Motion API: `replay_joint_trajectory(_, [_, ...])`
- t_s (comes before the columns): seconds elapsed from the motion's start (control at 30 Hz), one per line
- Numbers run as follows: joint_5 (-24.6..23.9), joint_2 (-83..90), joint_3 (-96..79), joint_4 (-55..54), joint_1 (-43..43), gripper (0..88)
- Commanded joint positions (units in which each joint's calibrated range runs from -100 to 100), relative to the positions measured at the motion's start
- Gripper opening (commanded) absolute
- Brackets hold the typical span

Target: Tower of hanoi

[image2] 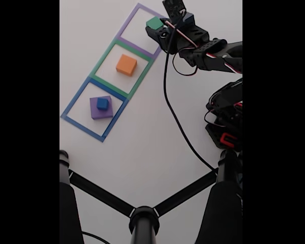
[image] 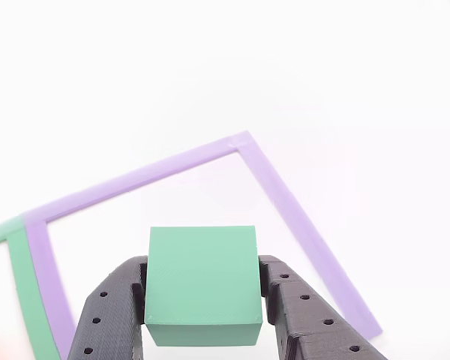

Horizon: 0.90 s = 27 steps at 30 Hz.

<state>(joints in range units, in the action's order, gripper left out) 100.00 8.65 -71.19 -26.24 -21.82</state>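
In the other view the black pincer pinches the green cube, one studded finger pressed to its left face and the other to its right face, so the block sits squarely between them at the six o'clock part of the picture. Beyond the cube lies the purple taped outline on the white surface, its far corner toward one o'clock; a strip of the green taped outline runs beside it at eight o'clock. In the fixed view the same pincer holds the green cube over the purple taped outline, at about twelve o'clock, with the arm reaching in from three o'clock; whether the cube touches the surface cannot be told. The orange block lies inside the green taped outline, the middle square of the row. Toward nine o'clock, inside the blue taped outline, the flat purple block rests with the blue cube on top of it. A black cable trails across the surface from the arm toward four o'clock, and a black stand with spreading legs fills the six o'clock edge.
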Motion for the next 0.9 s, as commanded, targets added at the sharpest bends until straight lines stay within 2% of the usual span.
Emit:
replay_joint_trajectory(0.0, [0.00, -6.09, 0.63, -10.30, 0.73, 10.6])
replay_joint_trajectory(0.23, [0.00, -14.10, 2.36, -17.34, 1.27, 10.5])
replay_joint_trajectory(0.6, [0.00, -21.39, 6.81, -21.31, 1.50, 11.4])
replay_joint_trajectory(0.87, [0.00, -22.52, 6.81, -22.28, 1.12, 24.6])
